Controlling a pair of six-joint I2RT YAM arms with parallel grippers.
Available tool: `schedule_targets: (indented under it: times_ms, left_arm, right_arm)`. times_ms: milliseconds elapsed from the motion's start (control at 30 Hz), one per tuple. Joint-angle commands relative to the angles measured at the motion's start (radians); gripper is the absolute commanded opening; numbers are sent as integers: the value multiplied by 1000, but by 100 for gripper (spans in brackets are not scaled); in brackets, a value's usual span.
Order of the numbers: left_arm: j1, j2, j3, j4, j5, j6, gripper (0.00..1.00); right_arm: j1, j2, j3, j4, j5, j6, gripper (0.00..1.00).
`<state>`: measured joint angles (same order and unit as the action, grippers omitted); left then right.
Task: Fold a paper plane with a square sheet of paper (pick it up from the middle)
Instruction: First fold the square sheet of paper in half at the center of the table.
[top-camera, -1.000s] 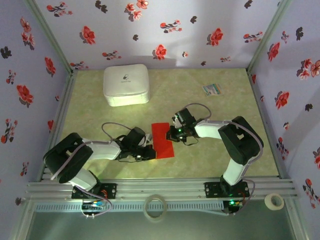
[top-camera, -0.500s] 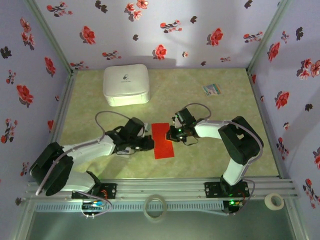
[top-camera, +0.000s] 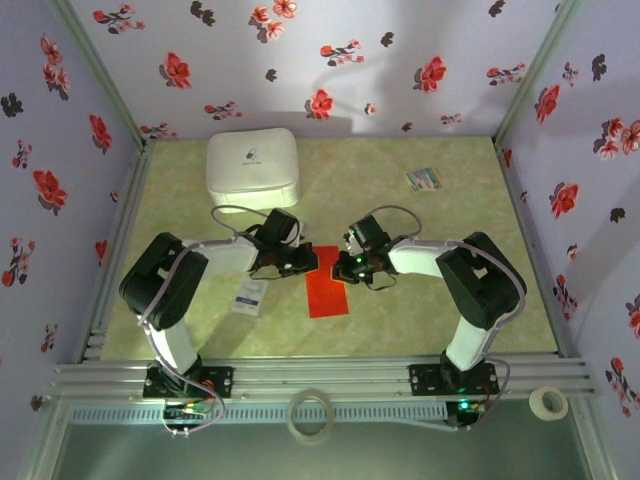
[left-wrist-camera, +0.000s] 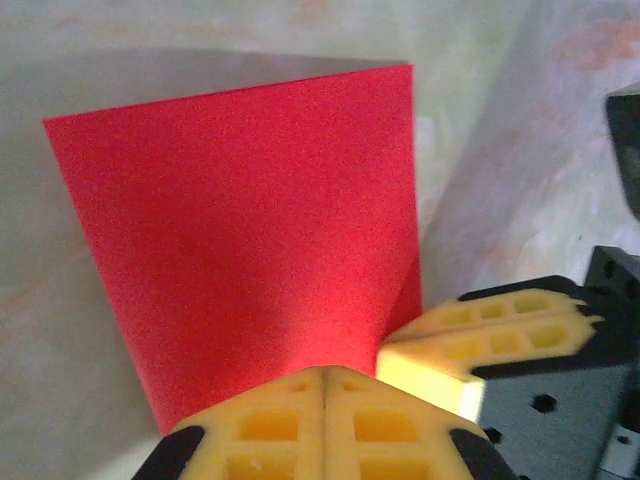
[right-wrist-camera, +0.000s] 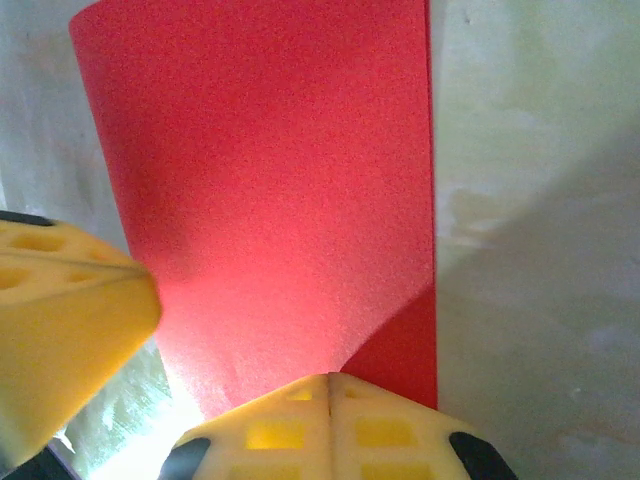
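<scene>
**Top and wrist views, fold in progress.** The square sheet of paper (top-camera: 328, 285) lies on the bench (top-camera: 420, 320) between the 2 arms, doubled into a narrow red rectangle and not yet dart-shaped. The left claw (top-camera: 305, 262) and the right claw (top-camera: 345, 265) are at its opposite long edges, close beside each other.

**Claw state.**
- **Left claw:** clenched, with its tips at the sheet's edge. Whether it pins or pinches the paper cannot be told.
- **Right claw:** clenched. In the right wrist view the paper lies flat under its tips, so it appears to press on the sheet near the middle of a long edge.

**Hazards, as judged from this arrangement.**
1. Lifting 1 layer while the other claw bears on the same sheet may tear the thin paper or leave a stray crease.
2. If the lower layer is not held down, the whole sheet may drag across the bench and the edges lose alignment, giving a crooked nose fold.
3. The 2 sets of yellow fingers (left-wrist-camera: 500, 330) sit almost touching, so a small inward move risks a collision.
4. The small white packet (top-camera: 250, 297) under the left forearm could be swept aside.
</scene>
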<state>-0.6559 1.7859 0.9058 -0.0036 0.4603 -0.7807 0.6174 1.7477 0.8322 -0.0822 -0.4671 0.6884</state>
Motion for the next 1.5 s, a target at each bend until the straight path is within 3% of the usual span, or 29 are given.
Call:
schedule_targets:
  times_ms: [0, 400, 600, 900, 1200, 1467]
  left_arm:
    - [13, 28, -38, 65, 39, 4, 3]
    - [31, 27, -103, 67, 34, 28, 4]
    - [54, -8, -30, 98, 146, 32, 5]
    - [99, 104, 75, 77, 179, 55, 5]
    - [137, 161, 74, 101, 173, 54, 5]
    - [174, 179, 74, 83, 93, 23, 3]
  right_arm:
    - [1, 49, -35, -128, 110, -3, 0]
    - [2, 45, -50, -108, 114, 8, 0]
    - [2, 46, -51, -107, 113, 9, 0]
    - [2, 43, -57, -96, 110, 14, 0]
    - [4, 36, -62, -94, 110, 17, 0]
    - [4, 31, -67, -96, 111, 20, 0]
